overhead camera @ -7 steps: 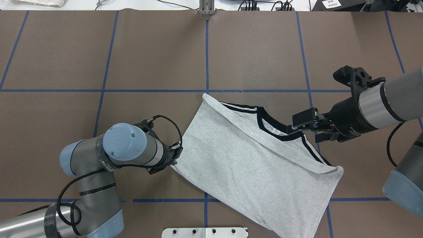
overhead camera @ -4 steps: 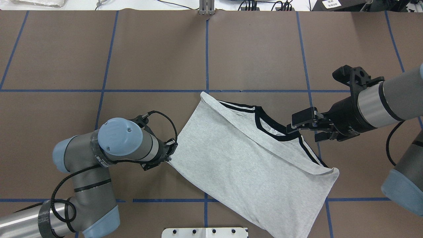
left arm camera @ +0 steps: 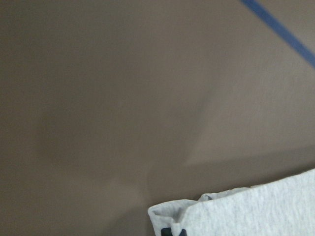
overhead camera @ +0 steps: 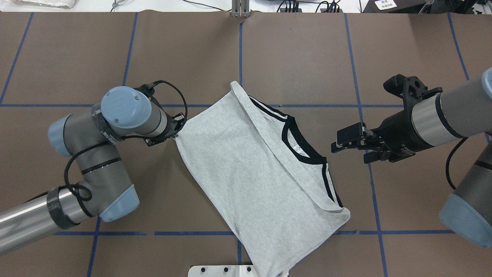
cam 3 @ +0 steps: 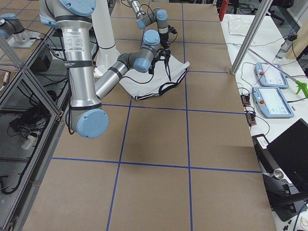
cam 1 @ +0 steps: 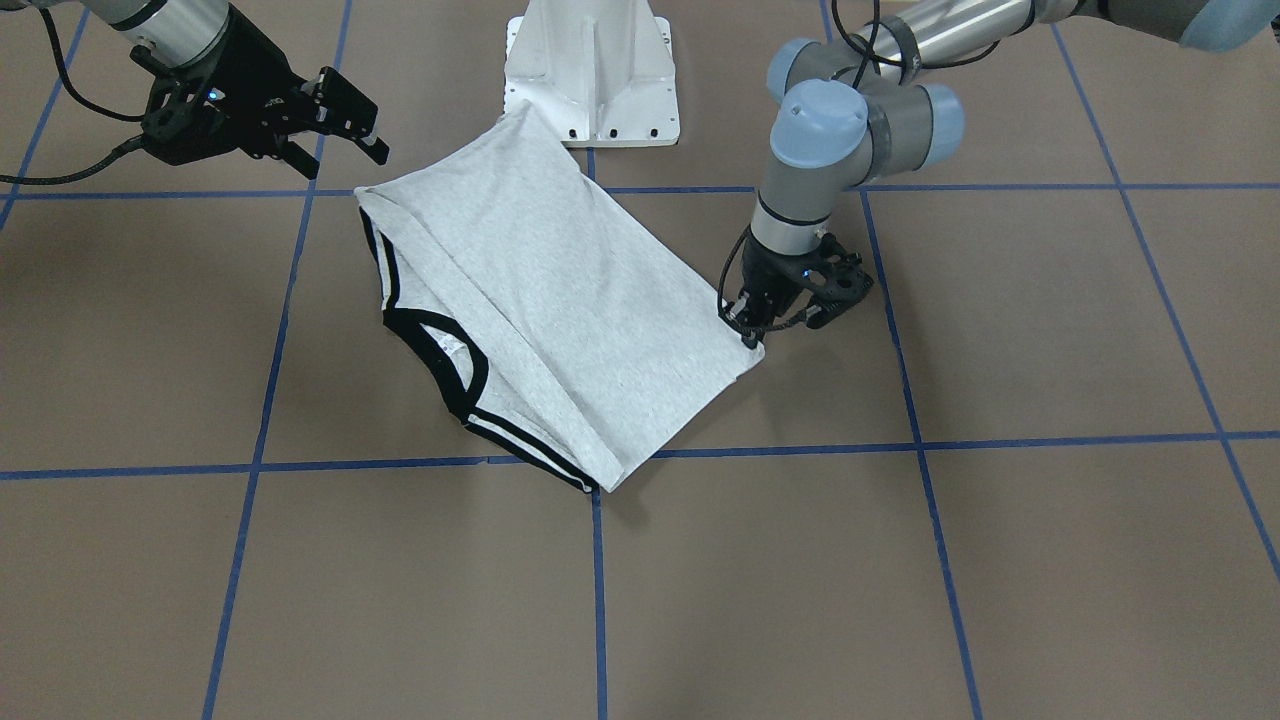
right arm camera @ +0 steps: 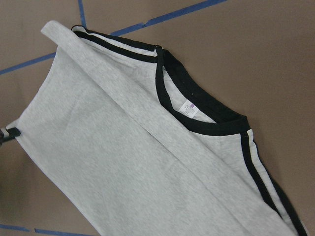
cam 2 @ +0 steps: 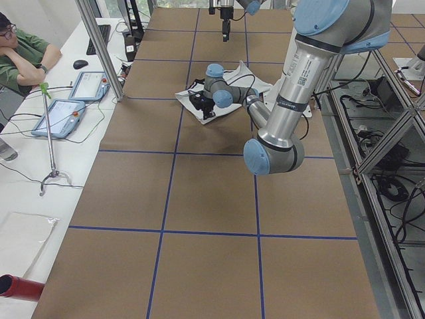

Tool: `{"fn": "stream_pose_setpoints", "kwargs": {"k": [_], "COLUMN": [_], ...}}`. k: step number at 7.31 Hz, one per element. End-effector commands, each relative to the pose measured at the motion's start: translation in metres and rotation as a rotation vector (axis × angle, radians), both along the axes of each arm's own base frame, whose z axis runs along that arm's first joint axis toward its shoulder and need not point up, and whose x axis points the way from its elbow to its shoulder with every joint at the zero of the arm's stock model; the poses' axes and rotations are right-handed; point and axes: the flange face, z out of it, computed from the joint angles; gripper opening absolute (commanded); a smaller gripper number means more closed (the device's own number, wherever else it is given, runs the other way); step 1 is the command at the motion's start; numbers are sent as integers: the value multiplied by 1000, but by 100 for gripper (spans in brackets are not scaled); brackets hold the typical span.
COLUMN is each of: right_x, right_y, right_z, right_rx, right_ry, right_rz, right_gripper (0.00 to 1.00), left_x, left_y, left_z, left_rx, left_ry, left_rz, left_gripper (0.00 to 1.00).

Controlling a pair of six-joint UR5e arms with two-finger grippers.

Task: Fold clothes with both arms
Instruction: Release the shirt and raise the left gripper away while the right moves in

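Observation:
The clothes are one light grey T-shirt (overhead camera: 246,165), folded lengthwise and lying diagonally on the table with its plain back up. Its black collar (overhead camera: 303,148) and striped cuffs face the right arm, clearest in the right wrist view on the T-shirt (right arm camera: 123,162). My left gripper (overhead camera: 176,132) is shut on the shirt's far-left corner, low at the table; it shows as the left gripper (cam 1: 752,335) at the T-shirt's (cam 1: 560,290) edge. My right gripper (overhead camera: 338,143) hangs open, a short way from the collar and touching nothing.
A white pedestal (cam 1: 590,60) stands at the robot's side of the table, the shirt's near end just beside it. Blue tape lines (overhead camera: 240,57) grid the brown table. A person (cam 2: 20,53) sits by tablets (cam 2: 66,113) past the far edge.
The left gripper dragged its corner away from the robot and leftward, swinging the shirt round. The right gripper stayed open and now stands apart from the collar.

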Motion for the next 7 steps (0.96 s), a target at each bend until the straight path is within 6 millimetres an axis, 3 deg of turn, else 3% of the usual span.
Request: {"fn": "stream_pose_setpoints", "kwargs": {"k": [1, 2, 4, 5, 7], "right_x": [-2, -1, -1, -1, -6], "right_y": [-4, -6, -9, -10, -12], "right_z": [-3, -2, 0, 1, 5], "right_rx": [3, 2, 2, 3, 0], "right_ry": [-3, -2, 5, 8, 21], "right_rz": [5, 10, 22, 30, 34], "right_gripper": [100, 100, 100, 100, 100], "left_x": [1, 9, 18, 24, 25], "left_y": [-99, -137, -173, -187, -192], "left_z": [5, -7, -25, -18, -14], "left_rx": [114, 144, 264, 302, 339], "left_ry": [-5, 7, -1, -20, -28], "left_rz": [-53, -79, -131, -159, -153], "left_gripper": [0, 0, 0, 0, 0]}}
